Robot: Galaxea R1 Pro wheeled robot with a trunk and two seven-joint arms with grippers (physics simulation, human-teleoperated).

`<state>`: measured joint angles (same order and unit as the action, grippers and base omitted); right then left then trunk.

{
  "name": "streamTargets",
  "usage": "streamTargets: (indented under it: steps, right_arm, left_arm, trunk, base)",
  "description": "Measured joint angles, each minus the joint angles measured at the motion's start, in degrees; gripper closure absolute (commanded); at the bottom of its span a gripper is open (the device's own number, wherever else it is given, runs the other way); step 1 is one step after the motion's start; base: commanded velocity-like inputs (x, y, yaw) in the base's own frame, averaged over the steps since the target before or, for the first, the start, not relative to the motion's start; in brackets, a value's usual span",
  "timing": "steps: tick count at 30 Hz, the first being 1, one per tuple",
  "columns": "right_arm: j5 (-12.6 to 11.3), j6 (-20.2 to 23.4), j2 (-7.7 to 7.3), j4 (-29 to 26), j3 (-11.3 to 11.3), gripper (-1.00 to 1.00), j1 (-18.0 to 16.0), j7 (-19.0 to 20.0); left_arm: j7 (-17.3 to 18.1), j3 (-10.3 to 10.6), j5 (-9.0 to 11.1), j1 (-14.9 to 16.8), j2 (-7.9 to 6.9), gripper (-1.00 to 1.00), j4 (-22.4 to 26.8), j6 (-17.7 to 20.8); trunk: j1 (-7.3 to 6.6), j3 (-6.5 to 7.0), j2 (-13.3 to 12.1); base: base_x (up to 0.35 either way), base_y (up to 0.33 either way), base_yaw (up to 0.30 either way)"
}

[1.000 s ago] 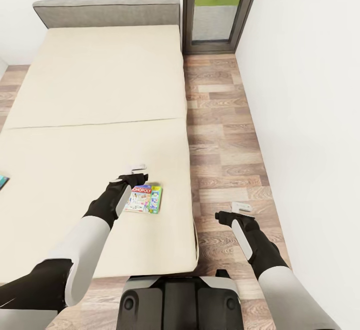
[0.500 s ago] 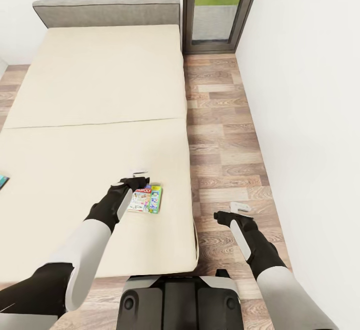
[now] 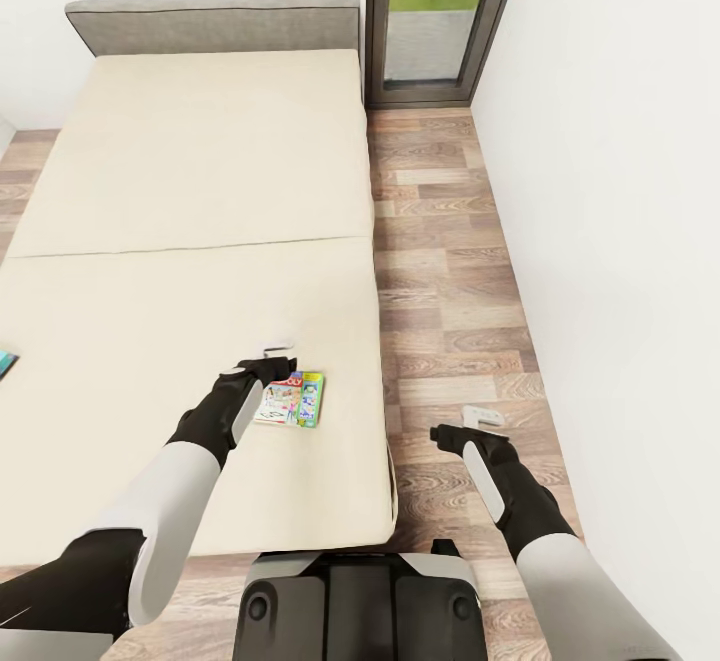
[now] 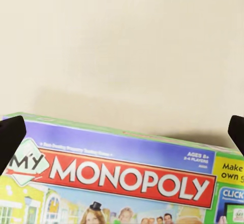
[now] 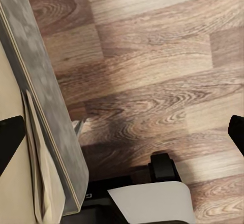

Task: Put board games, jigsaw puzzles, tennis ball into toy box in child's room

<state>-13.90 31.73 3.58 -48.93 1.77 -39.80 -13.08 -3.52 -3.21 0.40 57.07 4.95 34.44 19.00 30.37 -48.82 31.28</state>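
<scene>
Board game [image 3: 291, 399] flat on the bed [image 3: 200, 201], long side across, right under left gripper [image 3: 279, 353] with jaws wide apart; right gripper [image 3: 483, 415] farther, over floor, jaws apart.

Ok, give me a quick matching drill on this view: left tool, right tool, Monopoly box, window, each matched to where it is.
Things:
1. left tool
2. right tool
3. Monopoly box
4. window

Places:
A. above the wood floor
B. flat on the bed, near its edge
C. beyond the floor strip, beside the headboard
D. at the box's far edge, open

Pairs: 1-D, 2-A, 3-B, 4-C
</scene>
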Motion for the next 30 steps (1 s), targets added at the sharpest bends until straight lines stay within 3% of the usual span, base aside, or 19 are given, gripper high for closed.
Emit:
streamTargets:
  steps: [30]
  right_arm:
    - [-0.04,0.26,-0.12,0.13,0.06,-1.00,0.00,0.00]
  left_arm:
    - [-0.19,0.01,-0.01,-0.03,0.00,-1.00,0.07,-0.34]
  trunk:
    - [0.00,0.03,0.00]
  base:
    - [0.000,0.000,0.000]
